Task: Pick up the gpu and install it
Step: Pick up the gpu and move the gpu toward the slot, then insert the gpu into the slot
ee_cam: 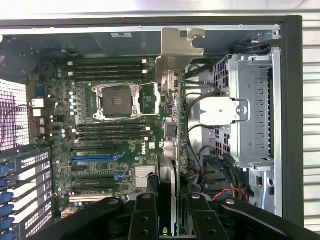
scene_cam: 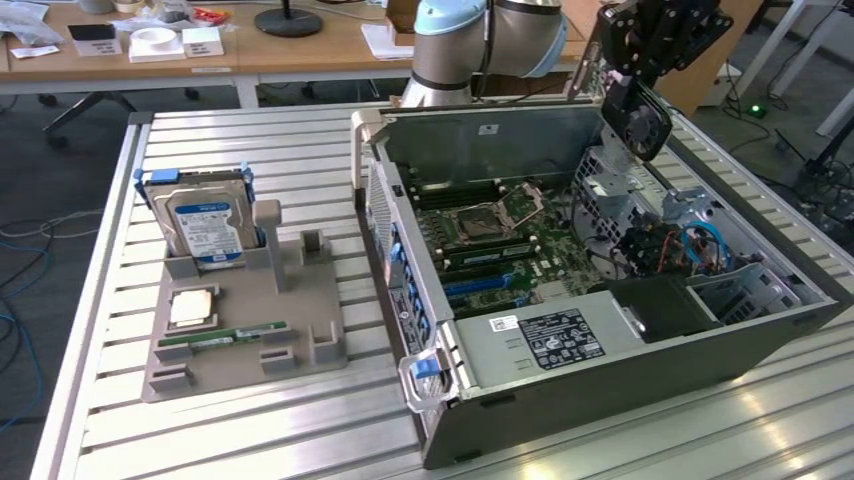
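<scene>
My gripper is clamped on the gpu. One black finger presses on each flat side, and the card stands edge-on between them. Looking along it, I see its silver bracket at the end away from me, with the green board edge running back toward my fingers.

In the exterior view my gripper hangs over the far corner of the computer case, on the exterior view's right. The gpu hangs down from it, showing its dark face and round fan. It is above the case's rim and sits in no slot.

Past the card lies the motherboard. On it are the open processor socket, rows of memory slots on either side of that, and a blue expansion slot farther along. The card's edge crosses my view between the socket area and the metal drive cage, where black, red and blue cables bunch together.

The case lies open on a slatted metal table. Well apart from it, toward the exterior view's left, is a grey parts tray. It holds a blue-labelled hard drive standing upright, a processor chip lying flat, and a narrow green RAM stick. Beyond the table stands a wooden desk with small items on it.
</scene>
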